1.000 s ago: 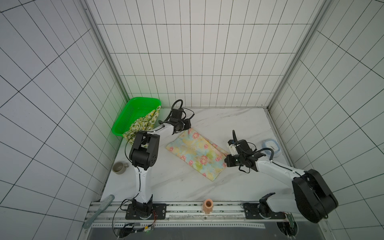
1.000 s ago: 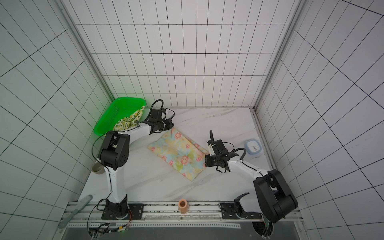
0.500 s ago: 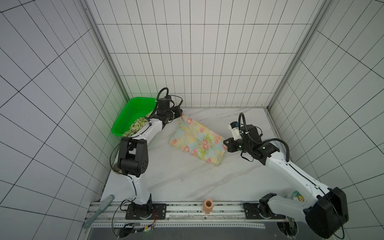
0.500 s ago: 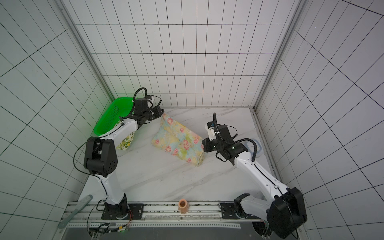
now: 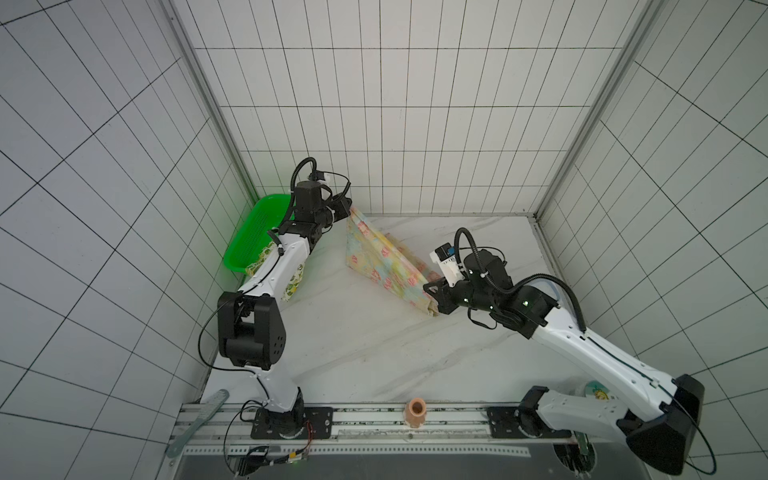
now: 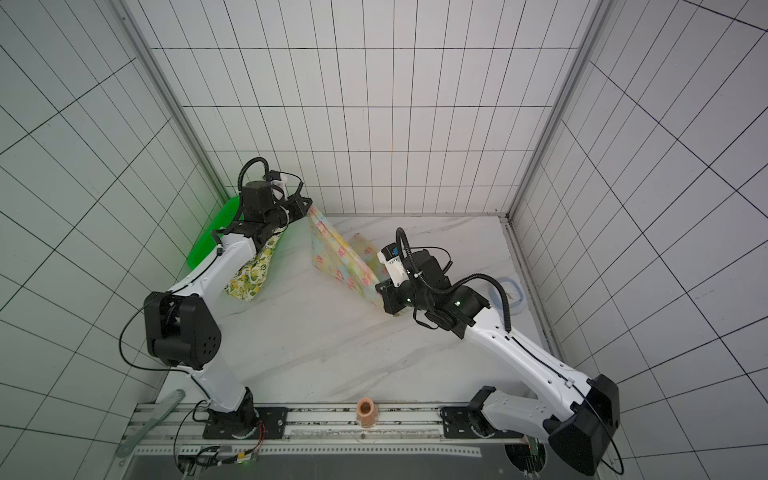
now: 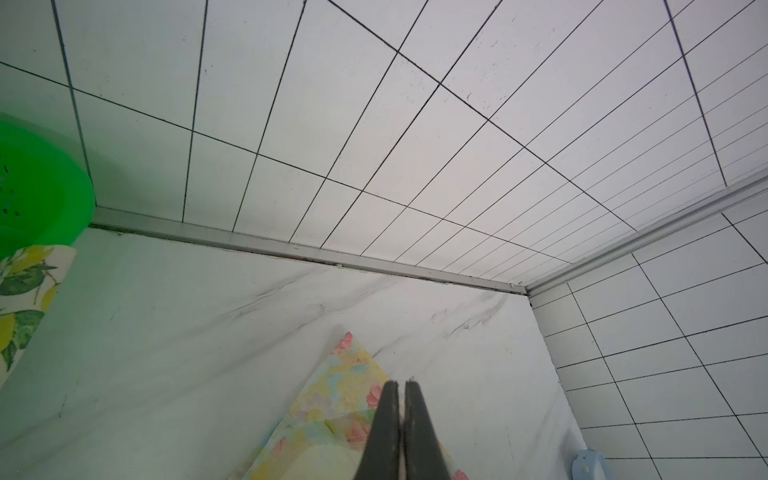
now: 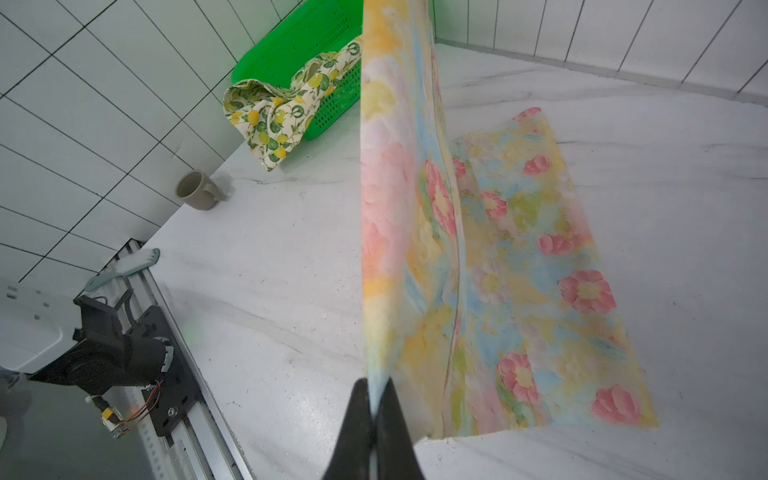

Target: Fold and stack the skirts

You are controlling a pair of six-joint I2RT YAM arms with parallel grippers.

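Pastel flowered skirt [image 5: 382, 266] is lifted by one edge, its lower half trailing on the marble table [image 5: 374, 353], and I see my left gripper [image 7: 402, 386] and right gripper [image 8: 376, 384] each clamped tight on a corner, while the lemon skirt [image 6: 249, 278] drapes over the green basket [image 5: 253, 232] rim

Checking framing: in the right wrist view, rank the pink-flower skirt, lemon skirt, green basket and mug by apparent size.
1. pink-flower skirt (nearest the camera)
2. green basket and lemon skirt, look alike
3. mug
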